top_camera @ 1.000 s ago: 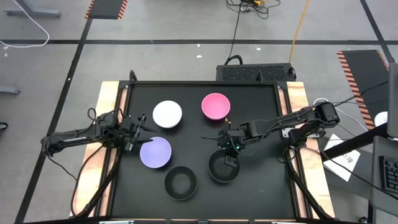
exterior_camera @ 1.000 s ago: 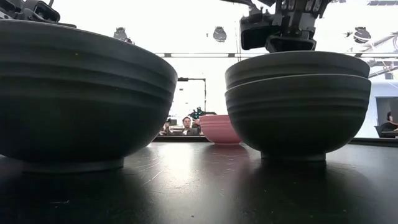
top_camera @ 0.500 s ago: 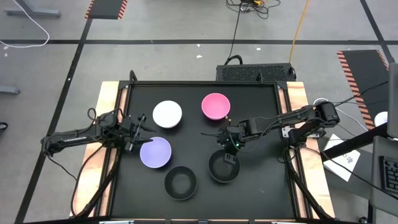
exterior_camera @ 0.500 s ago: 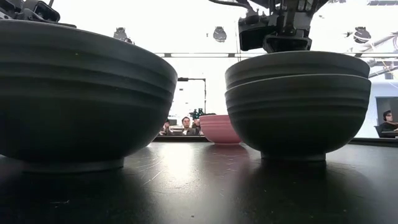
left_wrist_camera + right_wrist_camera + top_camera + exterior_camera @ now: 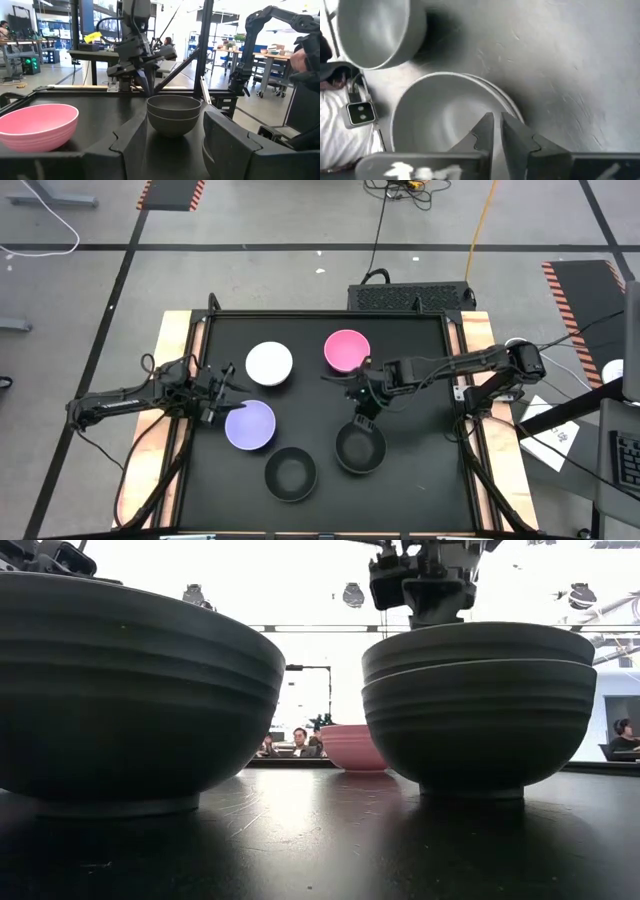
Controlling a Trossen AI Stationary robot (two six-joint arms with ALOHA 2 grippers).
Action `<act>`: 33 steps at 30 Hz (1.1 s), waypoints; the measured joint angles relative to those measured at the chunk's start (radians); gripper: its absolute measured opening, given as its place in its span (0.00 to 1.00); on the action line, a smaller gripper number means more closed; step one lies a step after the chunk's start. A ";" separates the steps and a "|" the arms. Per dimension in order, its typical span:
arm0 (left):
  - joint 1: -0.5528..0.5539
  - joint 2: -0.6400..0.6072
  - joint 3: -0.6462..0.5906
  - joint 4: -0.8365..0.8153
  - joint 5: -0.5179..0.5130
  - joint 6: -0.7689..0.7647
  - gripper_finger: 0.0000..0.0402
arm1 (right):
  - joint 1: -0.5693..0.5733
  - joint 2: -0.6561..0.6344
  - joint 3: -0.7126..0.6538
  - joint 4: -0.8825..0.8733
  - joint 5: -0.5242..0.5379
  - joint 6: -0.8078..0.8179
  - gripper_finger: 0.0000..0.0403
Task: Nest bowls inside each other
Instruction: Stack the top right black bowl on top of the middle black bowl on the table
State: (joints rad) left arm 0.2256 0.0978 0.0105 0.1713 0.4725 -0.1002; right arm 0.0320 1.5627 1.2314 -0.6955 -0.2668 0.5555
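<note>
Black tabletop edged in pale wood, with workshop benches and seated people in the room beyond.

Right gripper (image 5: 362,408) hangs just above the rim of the stacked black bowls (image 5: 360,448). Fingers a narrow slit apart, nothing between them, and clear of the rim in the low view. Stack sits directly beneath, one black bowl seated inside the other, the gripper over the edge nearest the pink bowl (image 5: 347,351).

Reads as the release step, with the first pair nested. Next calls for lifting clear, then fetching another bowl and lowering it squarely into the stack.

Lone black bowl (image 5: 290,474) lies near the stack, on the side away from the gripper and toward the left arm. Lavender bowl (image 5: 250,425) and white bowl (image 5: 269,364) lie farther that way, well apart from the fingers.

Left gripper (image 5: 217,395) waits beside the lavender bowl, fingers spread and empty.
</note>
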 joint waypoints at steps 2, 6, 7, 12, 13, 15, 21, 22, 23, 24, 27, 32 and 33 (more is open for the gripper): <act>0.000 0.000 0.000 -0.014 0.000 0.001 0.50 | -0.005 0.000 0.007 -0.044 0.001 0.006 0.09; 0.000 0.000 0.000 -0.030 0.001 0.013 0.50 | -0.005 0.000 0.008 -0.163 0.006 0.020 0.11; 0.000 0.000 0.000 -0.029 0.001 0.015 0.50 | -0.005 0.001 0.008 -0.175 0.006 0.023 0.11; 0.000 0.000 0.000 -0.028 0.001 0.028 0.50 | 0.002 0.002 0.008 -0.179 0.004 0.027 0.17; 0.000 0.000 0.000 -0.028 0.001 0.028 0.50 | 0.002 0.002 0.008 -0.179 0.003 0.028 0.18; 0.000 0.000 0.000 -0.028 0.001 0.028 0.50 | 0.003 0.002 0.008 -0.178 0.000 0.035 0.21; 0.000 0.000 0.000 -0.027 0.001 0.027 0.50 | 0.010 0.002 0.008 -0.150 0.000 0.053 0.29; 0.000 0.000 0.000 -0.027 0.001 0.027 0.50 | 0.014 0.002 0.008 -0.146 0.000 0.054 0.30; 0.000 0.000 0.000 -0.027 0.000 0.027 0.50 | 0.016 0.002 0.008 -0.146 0.000 0.054 0.30; 0.000 0.000 0.000 -0.027 0.000 0.027 0.50 | 0.017 0.004 0.008 -0.147 0.001 0.054 0.30; 0.000 0.000 0.000 -0.027 0.001 0.023 0.50 | 0.017 0.009 0.007 -0.152 0.003 0.061 0.30; 0.000 0.000 0.000 -0.026 0.001 0.018 0.50 | 0.017 0.012 -0.016 -0.142 0.003 0.061 0.30; 0.000 0.000 0.000 -0.027 0.001 0.017 0.50 | 0.017 0.012 -0.023 -0.144 0.003 0.061 0.30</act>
State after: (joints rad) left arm 0.2255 0.0978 0.0105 0.1444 0.4732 -0.0828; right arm 0.0486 1.5750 1.2089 -0.8394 -0.2638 0.6168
